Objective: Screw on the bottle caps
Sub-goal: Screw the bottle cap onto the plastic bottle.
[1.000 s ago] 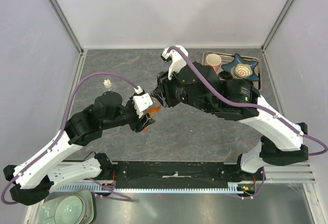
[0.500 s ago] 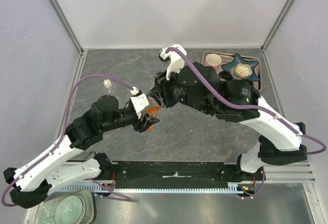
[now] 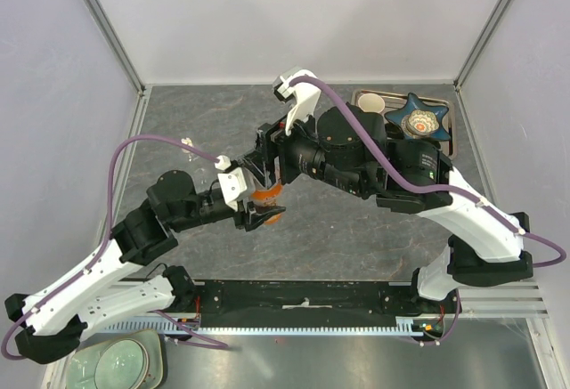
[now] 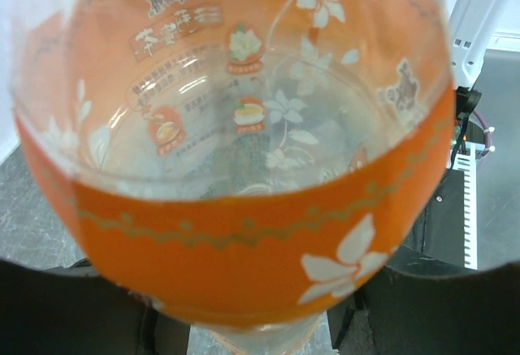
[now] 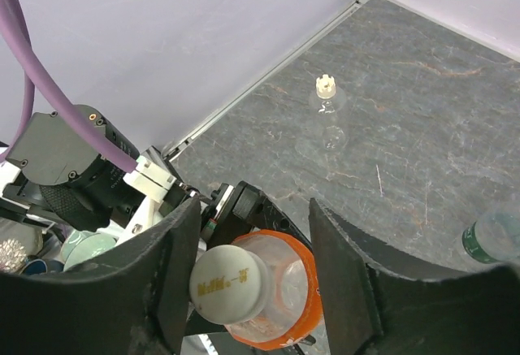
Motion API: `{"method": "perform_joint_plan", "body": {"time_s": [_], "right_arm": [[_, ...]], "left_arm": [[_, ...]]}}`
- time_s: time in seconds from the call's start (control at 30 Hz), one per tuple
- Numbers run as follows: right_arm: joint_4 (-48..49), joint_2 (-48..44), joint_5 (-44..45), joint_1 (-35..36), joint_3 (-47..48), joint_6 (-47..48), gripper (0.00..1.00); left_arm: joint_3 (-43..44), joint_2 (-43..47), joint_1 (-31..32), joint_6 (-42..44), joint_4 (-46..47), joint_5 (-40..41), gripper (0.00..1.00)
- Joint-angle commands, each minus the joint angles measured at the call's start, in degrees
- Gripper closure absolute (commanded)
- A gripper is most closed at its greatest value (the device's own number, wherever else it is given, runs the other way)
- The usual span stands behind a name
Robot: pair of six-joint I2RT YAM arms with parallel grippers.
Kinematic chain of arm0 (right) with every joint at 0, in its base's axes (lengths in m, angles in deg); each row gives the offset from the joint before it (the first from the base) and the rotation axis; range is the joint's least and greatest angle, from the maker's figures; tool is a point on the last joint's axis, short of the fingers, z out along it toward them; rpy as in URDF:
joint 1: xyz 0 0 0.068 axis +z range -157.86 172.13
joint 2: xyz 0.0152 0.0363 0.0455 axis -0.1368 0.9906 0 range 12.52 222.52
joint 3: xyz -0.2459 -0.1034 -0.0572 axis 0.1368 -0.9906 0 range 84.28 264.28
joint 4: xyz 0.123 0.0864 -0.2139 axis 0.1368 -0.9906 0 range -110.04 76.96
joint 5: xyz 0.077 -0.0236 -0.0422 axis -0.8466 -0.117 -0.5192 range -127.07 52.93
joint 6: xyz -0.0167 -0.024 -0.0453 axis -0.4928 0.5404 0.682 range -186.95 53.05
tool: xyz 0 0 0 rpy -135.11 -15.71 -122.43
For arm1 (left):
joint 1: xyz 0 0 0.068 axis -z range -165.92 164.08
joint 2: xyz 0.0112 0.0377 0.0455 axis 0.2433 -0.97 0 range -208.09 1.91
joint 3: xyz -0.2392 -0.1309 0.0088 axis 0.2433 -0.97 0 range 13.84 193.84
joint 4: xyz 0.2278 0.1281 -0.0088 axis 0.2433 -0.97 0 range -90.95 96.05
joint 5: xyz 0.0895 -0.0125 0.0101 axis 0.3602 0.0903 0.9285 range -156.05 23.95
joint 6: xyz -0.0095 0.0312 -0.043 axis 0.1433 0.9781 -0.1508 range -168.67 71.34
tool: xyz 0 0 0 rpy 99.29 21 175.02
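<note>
Well to the left of the orange bottle: tiny clear bottle, upright on the dark, veined stone counter, topped with a notched white cap.

Just left of the orange bottle: left claw, black, closed tight round its body.

The orange bottle itself: clear glossy plastic with a rounded body, wrapped in an orange label printed with white flowers and small pictures. On its neck: round white cap, smooth, with faint gold print on top.

Straddling that cap: right claw, broad curved black fingers spread wider than the cap, gripping nothing. One finger almost touching the cap, a clear gap on the other side.

Right of the orange bottle in the right wrist view: green-label bottle, clear plastic, cut off by the frame edge.

Far right of the orange bottle: metal tray carrying a pink mug and a blue star-shaped dish.
</note>
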Motion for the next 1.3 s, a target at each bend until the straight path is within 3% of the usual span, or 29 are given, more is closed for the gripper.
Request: {"method": "perform_joint_plan", "body": {"time_s": [0.0,0.27,0.6,0.87,1.03,1.17,1.27], "right_arm": [[-4.75,2.29,-1.86,1.11,-1.46,1.94,0.34],[-0.44,0.01,-2.83,1.11,-1.28,4.32,0.27],[4.57,-3.07,-10.12,1.11,-1.19,5.81,0.11],[8.61,-4.3,-14.87,1.2,-1.81,6.52,0.08],[10.72,-4.3,-13.29,1.2,-2.16,6.78,0.11],[10.02,-3.69,-11.45,1.2,-2.07,6.25,0.29],[8.97,-3.51,-9.69,1.11,-2.6,6.25,0.31]], "left_arm": [[0.98,1.59,0.34,1.35,12.62,-2.03,0.67],[-0.77,2.82,-0.89,-0.05,12.35,-2.65,0.67],[-2.62,4.4,-2.3,-1.98,11.56,-3.61,0.67],[-3.85,4.84,-3.09,-3.3,11.04,-3.7,0.67],[-4.29,4.67,-3.18,-4.1,10.86,-4.23,0.67],[-4.38,4.49,-3.35,-4.53,10.77,-3.71,0.67],[-4.47,4.49,-3.44,-4.71,10.77,-3.44,0.67]]}}
